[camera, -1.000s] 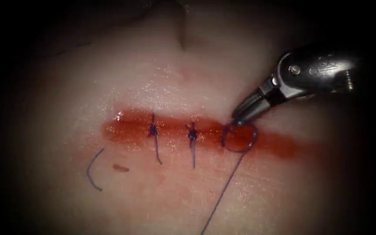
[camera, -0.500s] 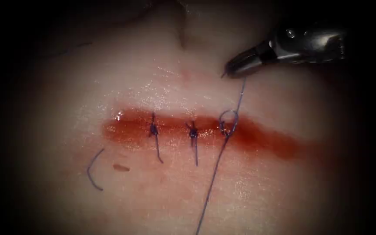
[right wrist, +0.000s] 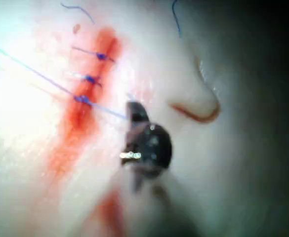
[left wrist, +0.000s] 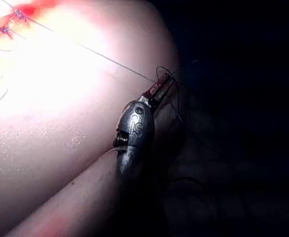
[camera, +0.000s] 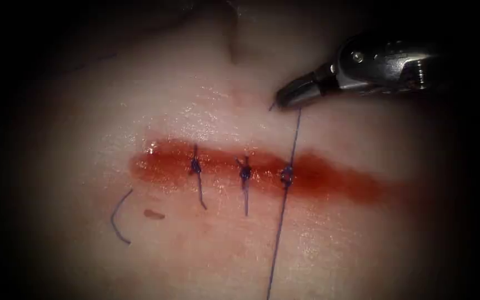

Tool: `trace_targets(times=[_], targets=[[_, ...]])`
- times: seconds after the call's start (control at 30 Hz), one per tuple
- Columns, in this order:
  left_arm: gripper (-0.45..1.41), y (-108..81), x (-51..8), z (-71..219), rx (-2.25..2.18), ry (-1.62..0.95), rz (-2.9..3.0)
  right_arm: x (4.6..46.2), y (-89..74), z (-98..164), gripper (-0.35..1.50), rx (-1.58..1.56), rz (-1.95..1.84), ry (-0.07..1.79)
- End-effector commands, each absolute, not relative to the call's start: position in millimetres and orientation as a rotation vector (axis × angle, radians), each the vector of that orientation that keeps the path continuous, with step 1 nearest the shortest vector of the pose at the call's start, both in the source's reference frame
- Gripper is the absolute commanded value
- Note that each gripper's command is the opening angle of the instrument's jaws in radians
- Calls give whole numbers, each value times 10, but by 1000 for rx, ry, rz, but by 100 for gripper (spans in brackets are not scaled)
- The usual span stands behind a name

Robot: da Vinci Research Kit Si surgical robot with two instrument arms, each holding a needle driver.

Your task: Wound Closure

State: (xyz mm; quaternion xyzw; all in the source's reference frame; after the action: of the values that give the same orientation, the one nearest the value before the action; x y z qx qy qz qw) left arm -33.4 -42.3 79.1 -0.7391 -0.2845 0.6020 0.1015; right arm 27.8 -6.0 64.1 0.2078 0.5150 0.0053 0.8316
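My right arm's tool holds the short end of the thin purple thread clamped in its jaws, above the long red cut in the pale pork-belly tissue; my left arm's tool grips the long end off past the tissue's edge. A second ago a loose loop lay over the cut; now it has drawn down into a small third knot, right of two finished purple knots, so I judge this a tightening step. Next calls for even, opposed tension so the throw seats flat. I cannot make out the needle anywhere. A loose curved thread scrap lies lower left of the cut, clear of my line.
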Motion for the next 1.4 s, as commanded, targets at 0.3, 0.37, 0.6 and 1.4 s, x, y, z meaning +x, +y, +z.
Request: trace_targets(times=[0.3, 0.37, 0.6, 1.4], targets=[[-45, -452, -335, 802, -2168, -872, 1760, 283, -59, 658, -35, 305, 25, 1030], [-45, -454, -334, 804, -2168, -872, 1753, 283, -65, 661, -35, 285, 22, 1023], [-45, -454, -330, 805, -2167, -866, 1749, 285, -73, 659, -35, 271, 32, 1027], [-45, -263, -281, 757, -2068, -590, 1953, 178, -104, 577, 136, 168, 498, 1068]])
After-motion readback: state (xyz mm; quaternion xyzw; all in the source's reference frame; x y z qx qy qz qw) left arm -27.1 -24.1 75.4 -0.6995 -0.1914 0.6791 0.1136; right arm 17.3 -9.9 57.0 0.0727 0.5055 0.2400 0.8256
